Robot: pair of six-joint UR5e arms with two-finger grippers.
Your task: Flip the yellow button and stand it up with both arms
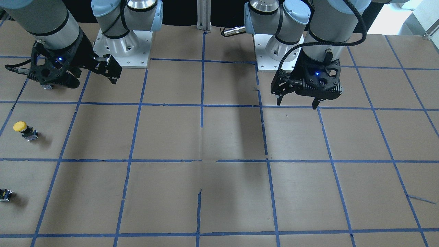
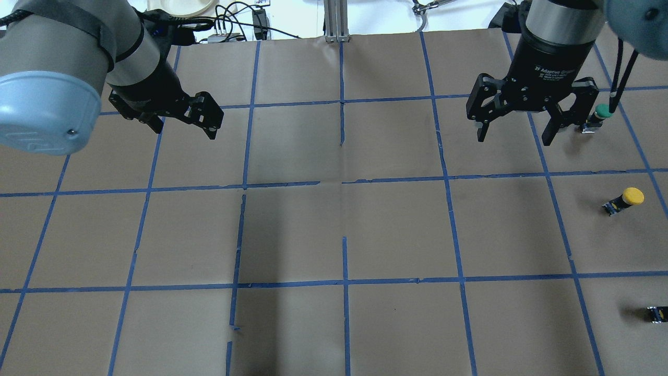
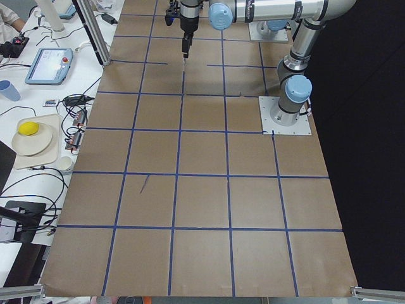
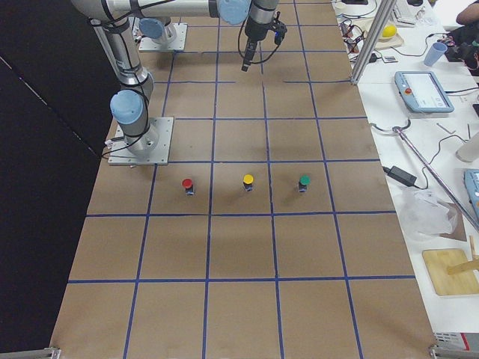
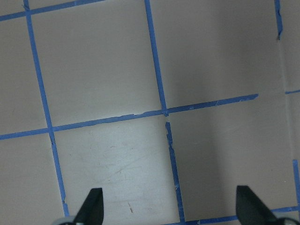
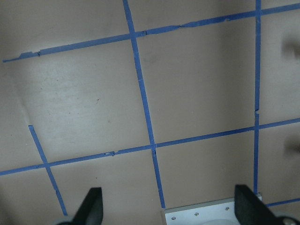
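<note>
The yellow button (image 1: 23,129) has a round yellow cap on a dark blocky body and sits on the brown paper far out on my right side. It also shows in the overhead view (image 2: 624,200) and in the exterior right view (image 4: 248,182), where it looks upright with the cap on top. My right gripper (image 2: 513,140) hangs open and empty above the table, well short of the button; its fingertips (image 6: 93,206) frame bare paper. My left gripper (image 1: 296,104) is open and empty on the other half of the table, over taped squares (image 5: 171,211).
A green-capped button (image 2: 600,114) stands just beyond my right gripper, and a red-capped one (image 4: 187,184) is on the yellow one's other side. A small dark block with a yellow spot (image 2: 656,313) lies at the frame edge. The arm bases (image 1: 123,51) stand at the table's back.
</note>
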